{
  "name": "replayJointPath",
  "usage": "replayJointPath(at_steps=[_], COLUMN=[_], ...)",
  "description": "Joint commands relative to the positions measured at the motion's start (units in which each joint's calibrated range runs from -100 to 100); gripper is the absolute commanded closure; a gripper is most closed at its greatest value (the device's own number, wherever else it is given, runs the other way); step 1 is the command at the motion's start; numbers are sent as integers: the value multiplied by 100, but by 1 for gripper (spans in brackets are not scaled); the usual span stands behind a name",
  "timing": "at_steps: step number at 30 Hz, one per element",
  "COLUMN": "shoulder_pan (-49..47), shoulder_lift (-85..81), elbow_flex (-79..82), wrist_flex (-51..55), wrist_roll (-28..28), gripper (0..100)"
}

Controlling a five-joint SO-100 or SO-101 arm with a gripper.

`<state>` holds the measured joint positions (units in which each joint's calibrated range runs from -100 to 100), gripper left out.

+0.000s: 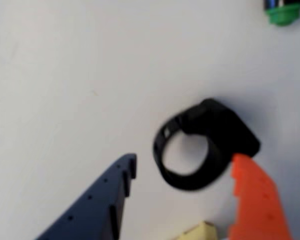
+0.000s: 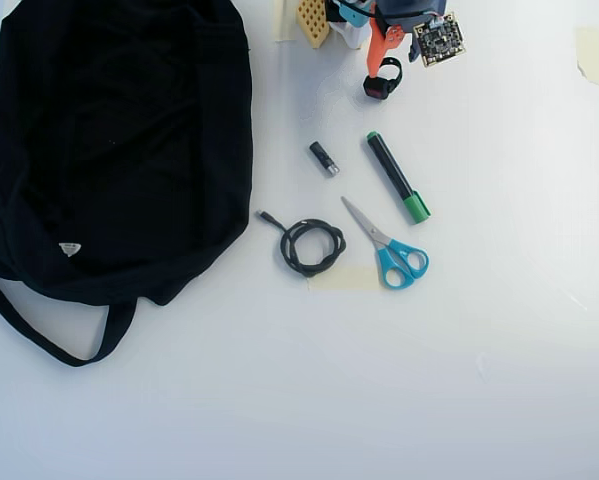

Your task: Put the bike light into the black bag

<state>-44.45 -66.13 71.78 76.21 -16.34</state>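
Note:
The bike light (image 1: 225,132) is a small black gadget with a rubber loop strap, lying on the white table. My gripper (image 1: 186,161) is open, with the blue finger (image 1: 114,190) left of the loop and the orange finger (image 1: 252,195) at the light's right edge. In the overhead view the bike light (image 2: 382,85) lies at the top centre, just below my gripper (image 2: 392,62). The black bag (image 2: 119,140) lies floppy at the left, well apart from the light, with its strap (image 2: 39,335) trailing toward the front.
A black marker with a green cap (image 2: 397,177) lies below the light; its butt end shows in the wrist view. A small black cylinder (image 2: 324,158), a coiled black cable (image 2: 312,246) and blue-handled scissors (image 2: 389,250) lie mid-table.

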Motion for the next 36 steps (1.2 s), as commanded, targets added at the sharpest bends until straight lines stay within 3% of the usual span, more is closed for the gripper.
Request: replayJointPath(at_steps=[1, 12, 19, 24, 31, 36], shoulder_pan=[-57, -65, 10, 10, 115, 47], shoulder_lift=[32, 40, 15, -43, -76, -76], elbow_flex=[-385, -691, -682, -673, -655, -646], wrist_flex=[1, -42, -283, -283, -283, -283], wrist_roll=[34, 213, 700, 1109, 1891, 2106], gripper=[71, 71, 71, 59, 59, 58])
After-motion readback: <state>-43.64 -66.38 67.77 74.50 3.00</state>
